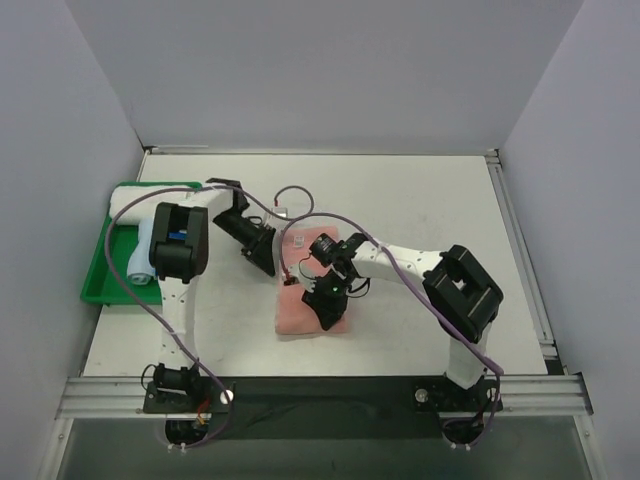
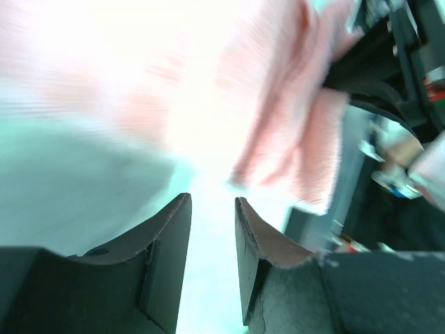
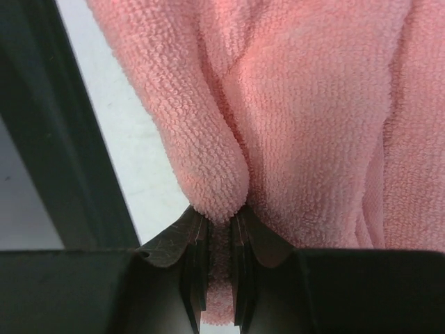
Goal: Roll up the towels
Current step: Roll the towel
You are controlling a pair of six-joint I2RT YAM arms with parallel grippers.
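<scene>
The salmon pink towel (image 1: pixel 300 315) lies bunched on the white table in front of both arms. My right gripper (image 1: pixel 325 300) is at its near end, shut on a raised fold of the pink towel (image 3: pixel 313 104); the pile shows pinched between the right gripper (image 3: pixel 219 223) jaws. My left gripper (image 1: pixel 272 265) hovers beside the middle of the towel's left edge, open. Nothing sits between the left gripper (image 2: pixel 212 209) jaws, and the pink towel (image 2: pixel 306 139) appears blurred beyond them. The light blue towel (image 1: pixel 140 262) lies rolled in a green tray.
The green tray (image 1: pixel 97 285) sits at the table's left edge, with a pale white bundle (image 1: pixel 135 200) along its far end. Grey walls close in the left, back and right. A metal rail (image 1: pixel 320 390) runs along the near edge by the arm bases.
</scene>
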